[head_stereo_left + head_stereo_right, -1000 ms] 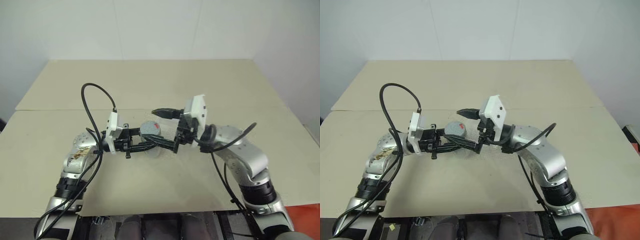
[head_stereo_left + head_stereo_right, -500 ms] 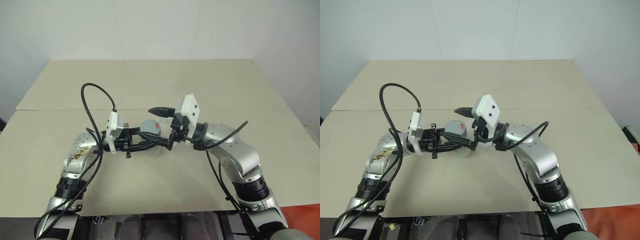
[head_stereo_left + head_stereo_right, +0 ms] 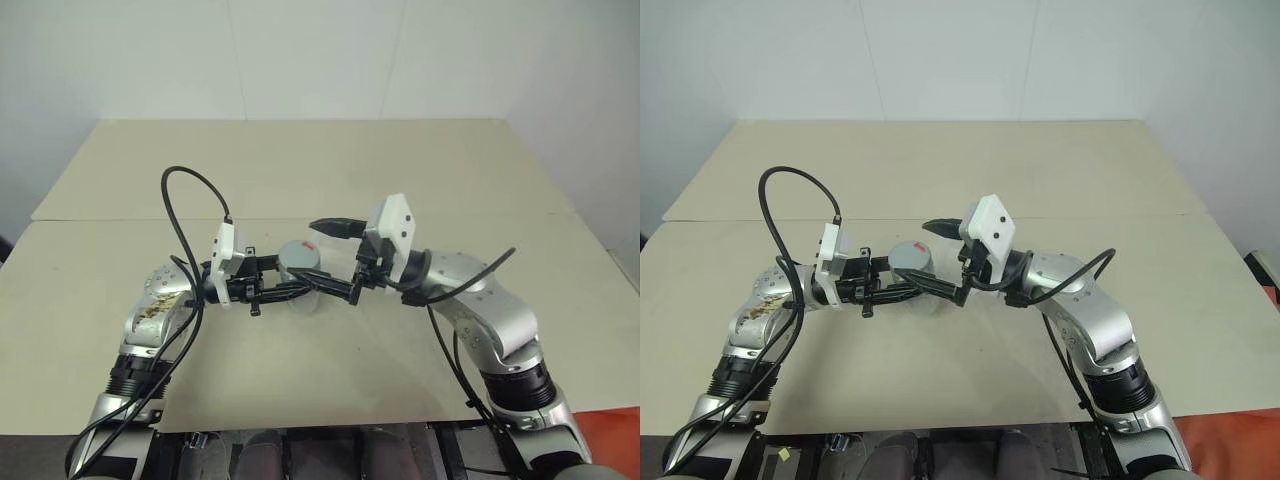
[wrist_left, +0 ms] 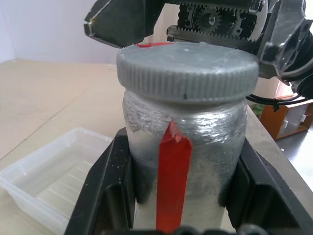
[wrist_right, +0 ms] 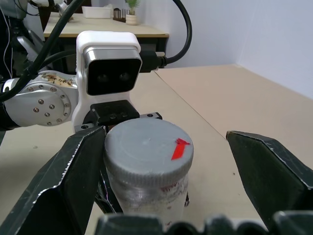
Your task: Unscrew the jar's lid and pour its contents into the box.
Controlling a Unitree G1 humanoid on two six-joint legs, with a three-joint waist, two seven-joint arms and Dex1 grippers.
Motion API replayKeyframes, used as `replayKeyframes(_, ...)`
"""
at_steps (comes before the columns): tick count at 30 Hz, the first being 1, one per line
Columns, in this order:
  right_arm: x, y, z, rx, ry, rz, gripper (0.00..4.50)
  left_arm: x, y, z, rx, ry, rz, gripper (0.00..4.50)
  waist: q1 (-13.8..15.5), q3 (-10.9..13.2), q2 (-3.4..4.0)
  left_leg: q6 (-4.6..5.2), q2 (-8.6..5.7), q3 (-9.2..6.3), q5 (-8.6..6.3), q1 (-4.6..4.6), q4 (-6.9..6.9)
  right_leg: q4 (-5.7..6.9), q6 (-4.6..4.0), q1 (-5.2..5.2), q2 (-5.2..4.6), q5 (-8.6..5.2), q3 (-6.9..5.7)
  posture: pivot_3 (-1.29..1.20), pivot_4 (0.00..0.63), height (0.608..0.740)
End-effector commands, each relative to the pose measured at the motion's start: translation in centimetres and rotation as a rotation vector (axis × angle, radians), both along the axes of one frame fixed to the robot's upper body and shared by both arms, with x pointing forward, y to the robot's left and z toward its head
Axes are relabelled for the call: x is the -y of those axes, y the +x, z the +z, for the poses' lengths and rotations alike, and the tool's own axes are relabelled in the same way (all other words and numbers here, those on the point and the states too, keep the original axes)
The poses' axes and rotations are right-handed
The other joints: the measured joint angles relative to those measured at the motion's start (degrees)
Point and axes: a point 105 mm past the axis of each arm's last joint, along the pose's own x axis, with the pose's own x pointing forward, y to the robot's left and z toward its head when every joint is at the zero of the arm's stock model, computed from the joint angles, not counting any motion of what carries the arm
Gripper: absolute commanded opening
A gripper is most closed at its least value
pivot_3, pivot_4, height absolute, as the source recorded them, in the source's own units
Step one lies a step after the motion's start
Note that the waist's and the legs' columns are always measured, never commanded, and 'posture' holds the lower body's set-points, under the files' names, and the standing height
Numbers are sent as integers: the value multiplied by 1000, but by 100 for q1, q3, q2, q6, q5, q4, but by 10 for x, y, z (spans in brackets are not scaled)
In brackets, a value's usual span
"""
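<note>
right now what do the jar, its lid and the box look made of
Jar: silver-grey, dull brushed sheen, could be metal or foil wrap, with a red strip. Lid: matte grey, ribbed edge, likely plastic. Box: clear, glossy, thin ridged plastic.

Jar (image 4: 183,147): silver-grey, foil-wrapped cylinder with a red vertical strip, upright, held off the table over its middle, roughly midway between left and right edges. Lid (image 5: 146,149): grey ribbed round cap with a red mark on top, on the jar, seated flat as far as visible. Box (image 4: 56,183): shallow clear plastic tray with rounded corners, lying flat on the table just beside and below the jar, nearer the front edge than the back; contents can't be made out.
</note>
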Motion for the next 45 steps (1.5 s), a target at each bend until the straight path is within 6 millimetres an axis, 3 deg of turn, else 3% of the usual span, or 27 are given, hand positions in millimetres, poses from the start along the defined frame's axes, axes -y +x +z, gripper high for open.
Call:
replayKeyframes(1,17,7,9,26,18,-78,4476,1,-8,12,56,-5,-38,1940,0,0,0,0,0,0,0,0,0,0,0,0,0,0,0,0,150,740)
replayKeyframes(15,25,14,6,19,10,-125,4476,0,-8,13,55,-2,-42,1940,0,0,0,0,-1,1,0,0,0,-1,0,0,0,0,1,0,150,740)
replayKeyframes(21,29,6,20,27,62,-79,4476,-1,-6,12,54,-1,-30,1940,2,0,0,0,0,1,0,0,0,-1,0,0,0,0,1,0,150,740)
replayKeyframes(26,19,-15,25,28,70,62,4476,0,-4,12,55,-1,-28,1940,4,0,0,1,0,1,-1,-1,0,-2,0,0,0,0,1,0,150,740)
replayKeyframes(35,-13,-3,19,50,17,58,4476,0,-3,13,61,0,-30,1940,-10,0,0,-1,0,1,1,4,1,3,0,0,1,0,3,0,150,740)
replayKeyframes(45,-25,-1,16,49,0,70,4476,0,-4,13,63,-4,-25,1940,-2,0,0,1,0,0,0,-9,5,4,1,0,1,0,-3,0,150,740)
